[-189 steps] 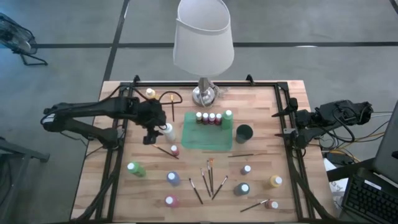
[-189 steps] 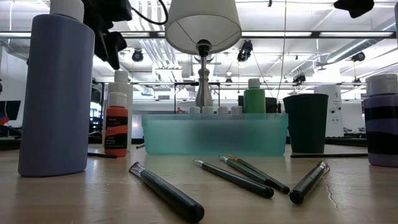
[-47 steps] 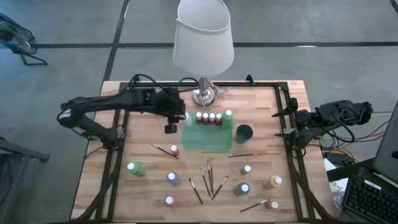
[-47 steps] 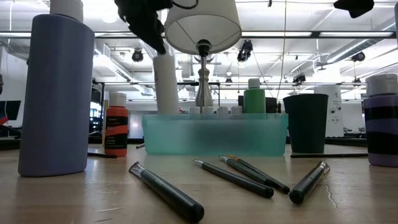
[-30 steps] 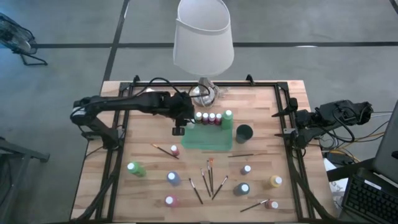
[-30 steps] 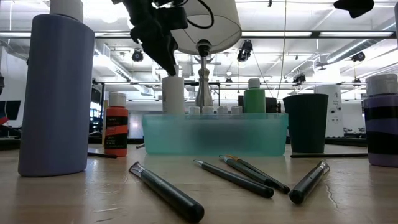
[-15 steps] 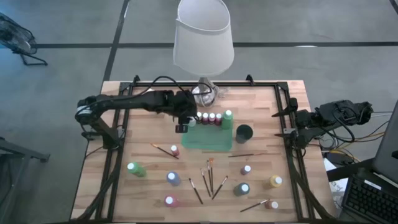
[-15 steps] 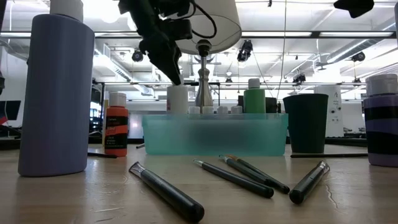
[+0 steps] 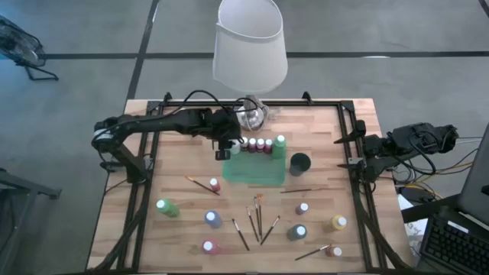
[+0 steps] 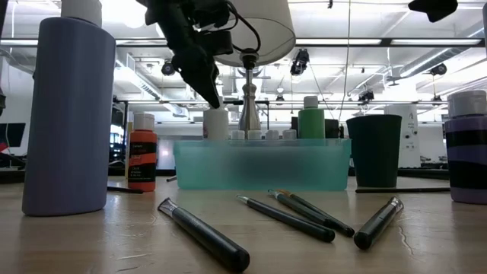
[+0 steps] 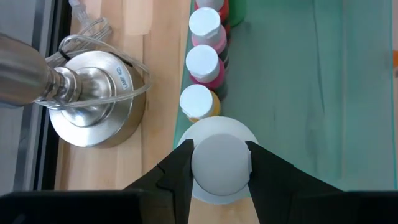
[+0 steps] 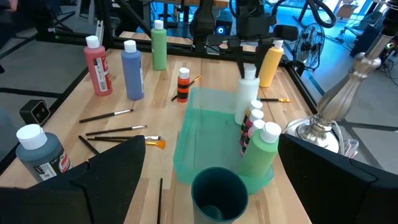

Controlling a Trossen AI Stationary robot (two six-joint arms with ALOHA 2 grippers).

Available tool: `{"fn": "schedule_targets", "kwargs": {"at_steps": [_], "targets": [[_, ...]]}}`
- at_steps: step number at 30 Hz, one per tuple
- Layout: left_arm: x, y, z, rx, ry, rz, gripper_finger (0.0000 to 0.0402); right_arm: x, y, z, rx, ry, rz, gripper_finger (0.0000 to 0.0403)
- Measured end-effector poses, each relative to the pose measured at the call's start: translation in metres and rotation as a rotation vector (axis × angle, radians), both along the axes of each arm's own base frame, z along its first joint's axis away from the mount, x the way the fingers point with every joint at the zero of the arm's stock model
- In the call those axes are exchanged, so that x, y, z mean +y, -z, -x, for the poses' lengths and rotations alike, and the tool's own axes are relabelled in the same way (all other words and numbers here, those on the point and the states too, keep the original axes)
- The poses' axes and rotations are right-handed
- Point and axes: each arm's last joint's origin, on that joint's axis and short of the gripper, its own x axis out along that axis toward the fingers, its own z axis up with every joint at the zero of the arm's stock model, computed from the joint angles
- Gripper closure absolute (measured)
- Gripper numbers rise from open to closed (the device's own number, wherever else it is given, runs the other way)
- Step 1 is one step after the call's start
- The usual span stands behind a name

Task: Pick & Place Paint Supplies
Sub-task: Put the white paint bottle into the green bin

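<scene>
Five capped bottles are counted along the far rim of the green tray (image 9: 256,169) on the wooden table (image 9: 176,164), a sixth, the white bottle (image 11: 217,158), being gripped at its cap by the left gripper (image 11: 219,163) at the tray's far-left corner beside the lamp base (image 11: 93,106), while the right gripper (image 12: 211,177) is parked wide open at the table's right edge.

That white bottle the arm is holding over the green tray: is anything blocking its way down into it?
Nothing visible does. The left gripper holds the white bottle at the green tray's end, beside the small bottles already lined up inside.
</scene>
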Motion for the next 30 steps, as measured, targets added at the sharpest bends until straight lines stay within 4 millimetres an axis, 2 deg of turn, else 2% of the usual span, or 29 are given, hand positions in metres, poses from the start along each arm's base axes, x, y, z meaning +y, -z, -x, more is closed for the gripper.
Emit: {"fn": "schedule_targets", "kwargs": {"at_steps": [14,30], "targets": [[0.002,0.007,-0.001,-0.04,-0.003,-0.01,0.0268,0.0,0.0,0.0,0.0,0.0,-0.001,0.0039],[0.003,0.005,-0.002,-0.051,-0.007,-0.021,0.0208,0.0,0.0,0.0,0.0,0.0,0.0,0.0039]]}}
